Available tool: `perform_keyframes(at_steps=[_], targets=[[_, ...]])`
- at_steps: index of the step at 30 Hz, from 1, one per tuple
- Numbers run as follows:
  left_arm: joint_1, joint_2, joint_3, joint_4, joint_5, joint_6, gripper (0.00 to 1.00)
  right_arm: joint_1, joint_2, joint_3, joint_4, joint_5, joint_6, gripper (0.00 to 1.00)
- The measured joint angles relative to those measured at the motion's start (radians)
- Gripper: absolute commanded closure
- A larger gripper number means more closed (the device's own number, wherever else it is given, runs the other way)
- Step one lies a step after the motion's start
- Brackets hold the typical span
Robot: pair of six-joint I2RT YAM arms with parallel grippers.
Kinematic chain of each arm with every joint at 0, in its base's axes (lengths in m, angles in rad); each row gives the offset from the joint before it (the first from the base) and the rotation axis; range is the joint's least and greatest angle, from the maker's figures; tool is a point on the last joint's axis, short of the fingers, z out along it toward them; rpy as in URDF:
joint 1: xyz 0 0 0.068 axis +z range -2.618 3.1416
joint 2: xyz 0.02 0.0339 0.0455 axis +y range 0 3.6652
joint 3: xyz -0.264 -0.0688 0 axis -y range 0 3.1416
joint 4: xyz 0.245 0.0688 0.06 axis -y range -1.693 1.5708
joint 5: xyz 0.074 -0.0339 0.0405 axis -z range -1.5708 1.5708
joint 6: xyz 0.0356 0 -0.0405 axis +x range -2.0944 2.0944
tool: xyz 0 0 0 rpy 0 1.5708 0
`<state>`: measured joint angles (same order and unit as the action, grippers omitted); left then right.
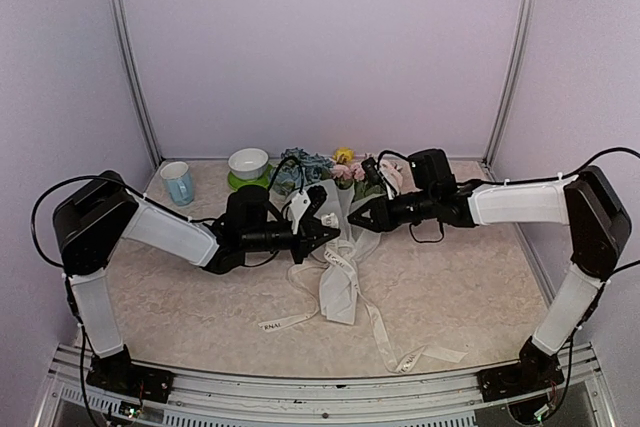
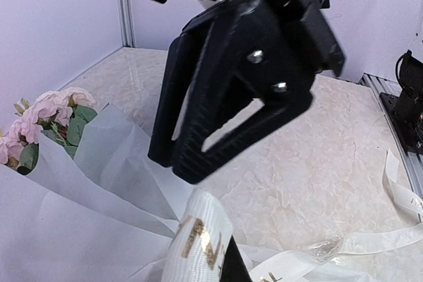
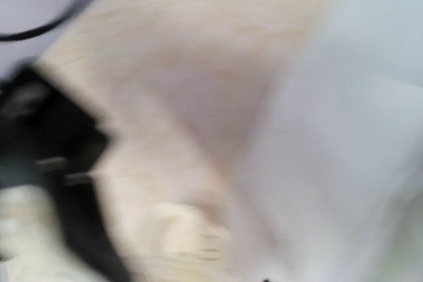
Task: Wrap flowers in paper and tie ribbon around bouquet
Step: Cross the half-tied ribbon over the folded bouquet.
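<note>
The bouquet (image 1: 338,282) lies mid-table in white paper (image 2: 99,183), with its flowers (image 1: 318,167) at the far end; pink blooms (image 2: 53,113) show in the left wrist view. My left gripper (image 1: 322,233) (image 2: 226,263) hovers over the wrap's upper part, shut on a loop of cream ribbon (image 2: 205,236) with gold lettering. The ribbon's other lengths (image 1: 385,332) trail toward the near edge. My right gripper (image 1: 356,219) (image 2: 177,168) sits just right of the left one above the paper, its fingertips slightly apart with nothing between them. The right wrist view is blurred.
A pale blue cup (image 1: 178,183) stands at the back left. Beside it a white bowl (image 1: 248,161) sits on a green plate (image 1: 236,183). Ribbon ends lie at the front (image 1: 283,323) (image 1: 425,355). Metal posts (image 1: 130,57) mark the back corners.
</note>
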<state>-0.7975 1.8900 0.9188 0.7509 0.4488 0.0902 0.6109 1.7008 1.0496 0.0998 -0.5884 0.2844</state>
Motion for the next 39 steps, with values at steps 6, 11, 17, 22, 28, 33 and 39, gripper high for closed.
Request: perform_keyframes(at_steps=[6,11,17,22,28,33,39], targets=[[0.0,0.002,-0.002,0.012,0.0,-0.015,1.0,-0.003,0.105,0.043,-0.056,0.058,-0.029,0.66],[0.0,0.002,-0.008,0.013,0.0,-0.016,1.0,0.038,0.161,0.07,-0.093,0.092,-0.079,0.82],[0.0,0.002,-0.01,0.013,0.0,-0.018,1.0,0.053,0.182,0.084,-0.103,0.101,-0.1,0.8],[0.0,0.002,-0.01,0.013,0.0,-0.018,1.0,0.053,0.182,0.083,-0.101,0.093,-0.111,0.76],[0.0,0.002,-0.01,0.013,0.0,-0.018,1.0,0.058,0.182,0.083,-0.105,0.074,-0.131,0.67],[0.0,0.002,-0.01,0.012,0.0,-0.018,1.0,0.06,0.182,0.083,-0.112,0.075,-0.141,0.62],[0.0,0.002,-0.01,0.012,0.0,-0.018,1.0,0.061,0.178,0.083,-0.126,0.072,-0.153,0.82]])
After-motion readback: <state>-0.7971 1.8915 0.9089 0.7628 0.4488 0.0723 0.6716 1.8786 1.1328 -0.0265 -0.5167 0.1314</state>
